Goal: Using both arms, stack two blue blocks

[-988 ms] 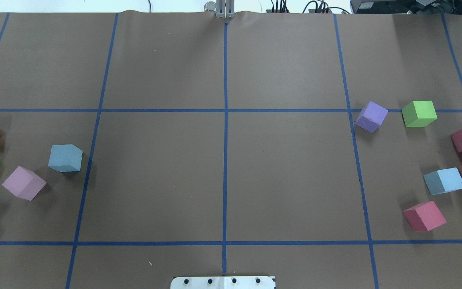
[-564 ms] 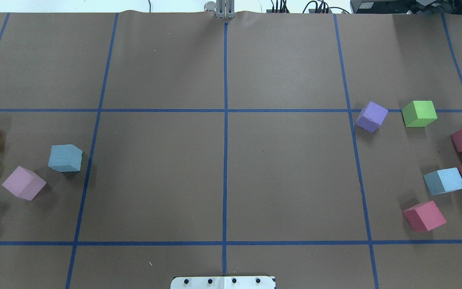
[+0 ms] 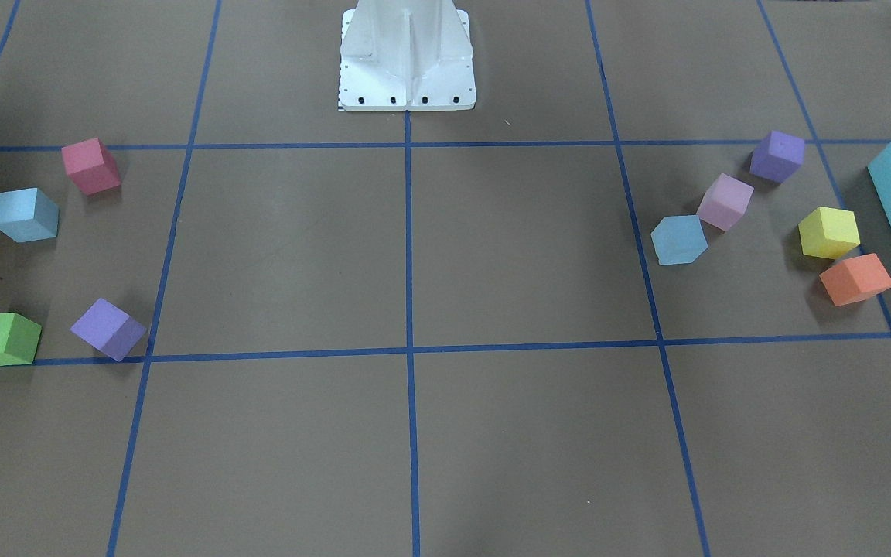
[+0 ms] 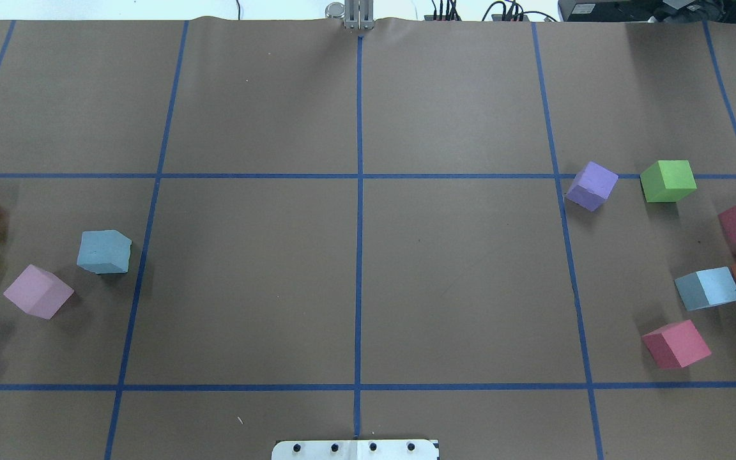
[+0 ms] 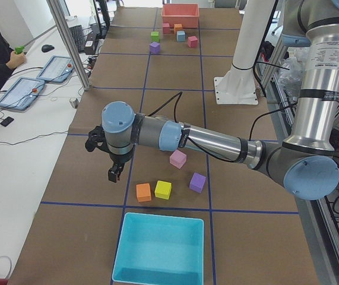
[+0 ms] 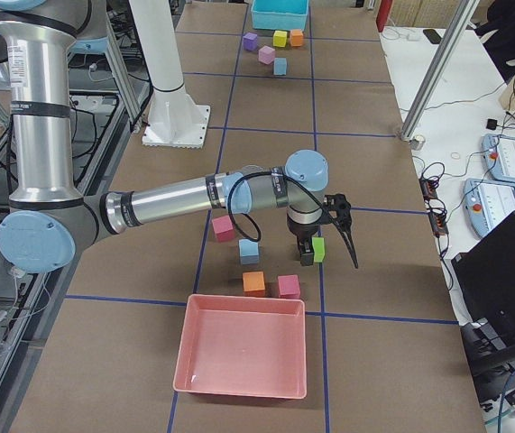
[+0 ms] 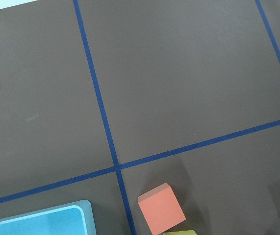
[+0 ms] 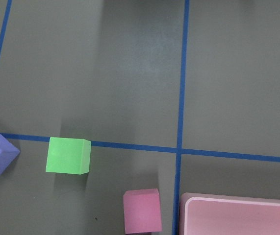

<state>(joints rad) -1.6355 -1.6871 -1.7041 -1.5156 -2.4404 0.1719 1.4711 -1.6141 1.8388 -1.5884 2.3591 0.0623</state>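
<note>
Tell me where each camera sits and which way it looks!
Front-facing: across the table, facing the robot, looking down; shows its base.
Overhead: behind the robot, looking forward and down; base's edge shows.
Exterior left: table's left end, looking along it; left arm, left gripper near.
Exterior right: opposite end; right arm, right gripper near.
Left wrist: down on orange block, teal box; no body.
Right wrist: down on green block, pink tray; no body.
Front-facing and overhead share the left blue block and right blue block.
</note>
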